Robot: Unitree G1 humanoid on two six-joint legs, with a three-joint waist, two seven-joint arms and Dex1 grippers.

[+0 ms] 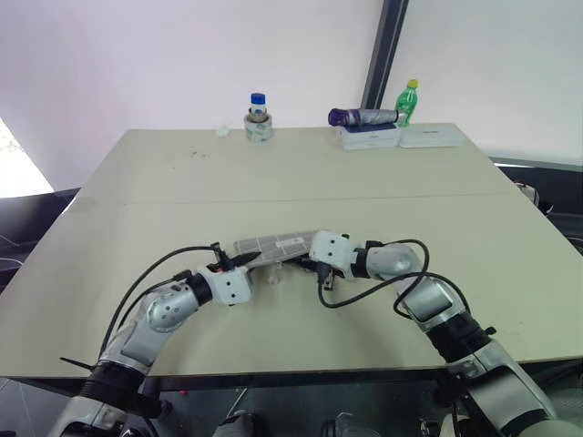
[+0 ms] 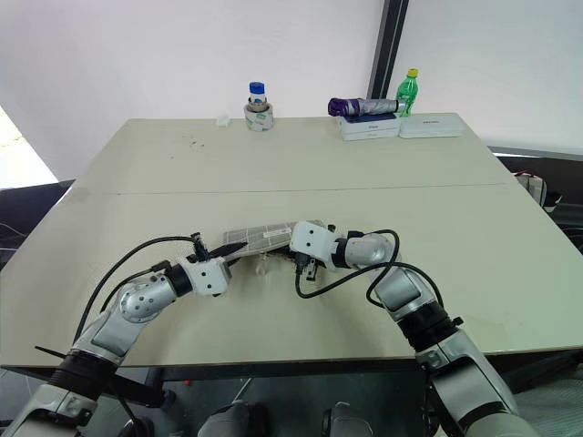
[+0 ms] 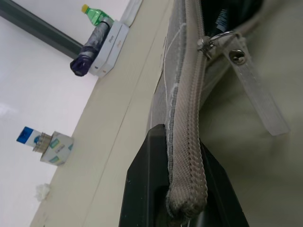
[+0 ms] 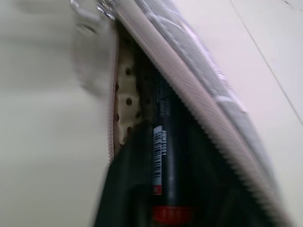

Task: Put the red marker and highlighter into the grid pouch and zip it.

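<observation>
One black-barrelled red marker, barcode label, inside grid pouch.

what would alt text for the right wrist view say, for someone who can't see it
Close-up into the open mouth of the grid pouch, held up above a pale table. The red marker, a black barrel with a barcode label and a red band, points into the opening between the zip edges. The lining inside is pale with dark dots.
</observation>
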